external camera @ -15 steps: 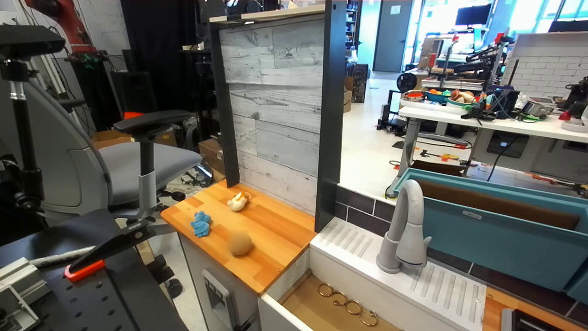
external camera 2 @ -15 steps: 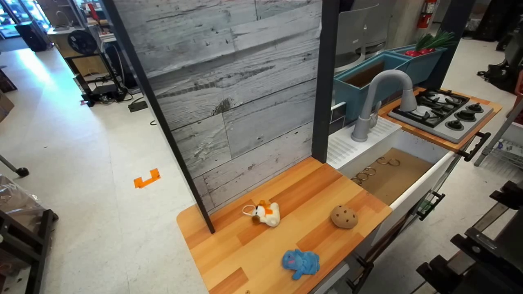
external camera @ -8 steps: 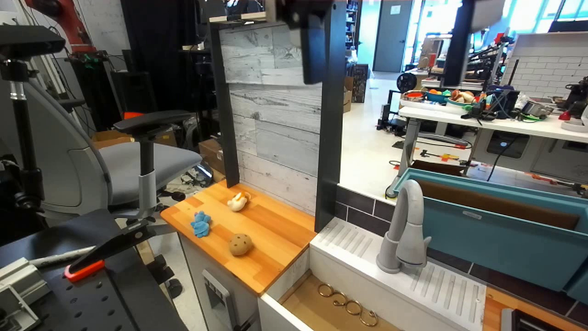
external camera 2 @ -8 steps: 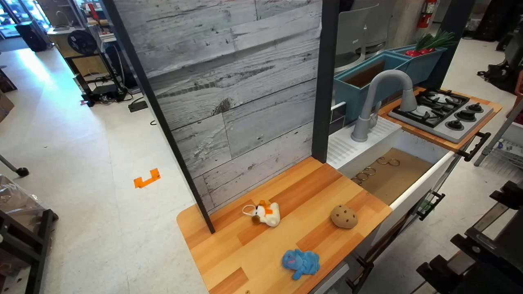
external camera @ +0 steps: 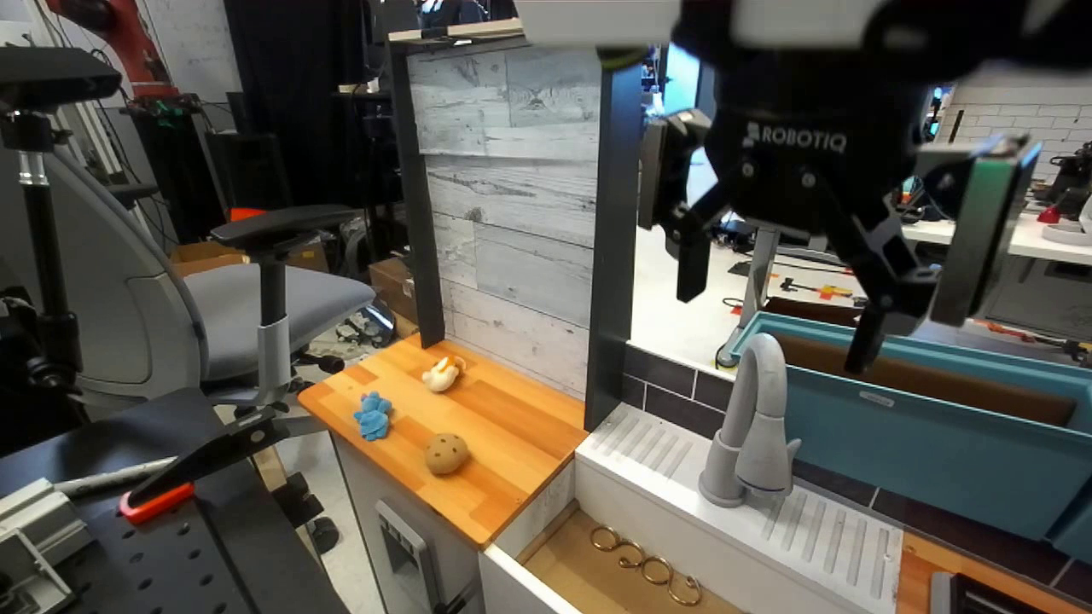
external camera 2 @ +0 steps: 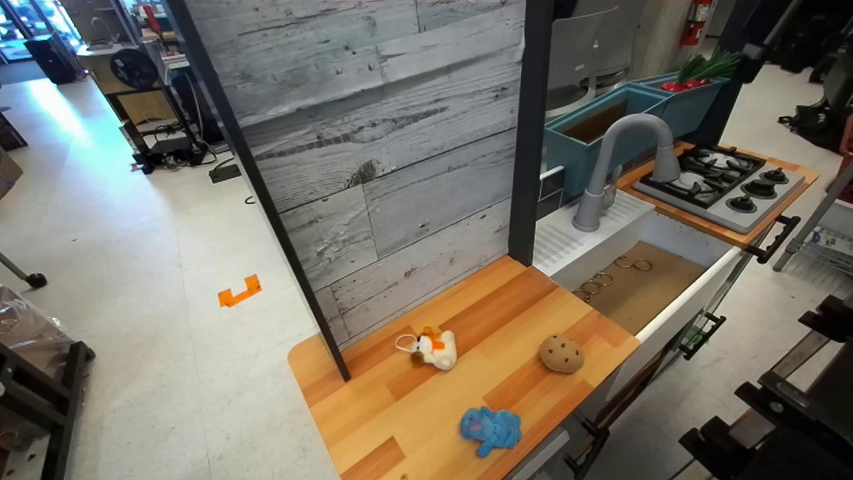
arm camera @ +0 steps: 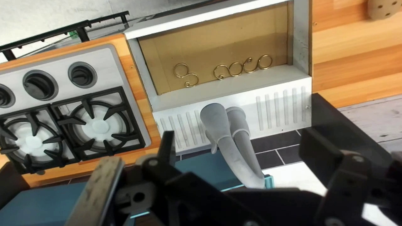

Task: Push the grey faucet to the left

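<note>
The grey faucet (external camera: 759, 426) stands upright on the white ribbed ledge behind the sink. In an exterior view (external camera 2: 604, 167) its curved spout points toward the stove. In the wrist view the faucet (arm camera: 234, 157) lies between the fingers, with its spout end left of the post's base. My gripper (external camera: 781, 315) is open and empty, hanging above the faucet with its fingers spread to either side and apart from it. The wrist view also shows the spread gripper fingers (arm camera: 238, 139). In an exterior view only a dark part of the arm or gripper shows at the top right.
A teal planter (external camera: 930, 443) stands behind the faucet. A dark upright post (external camera: 610, 256) and wood panel (external camera: 520, 196) stand beside the ledge. A stove (external camera 2: 720, 187) adjoins the sink (external camera 2: 673, 293). Gold hooks (external camera: 644, 564) lie inside. A cookie (external camera 2: 561, 354) and two plush toys sit on the counter.
The arm came into view from the top of an exterior view and moved down over the faucet, gripper open. The faucet and toys have not moved.
</note>
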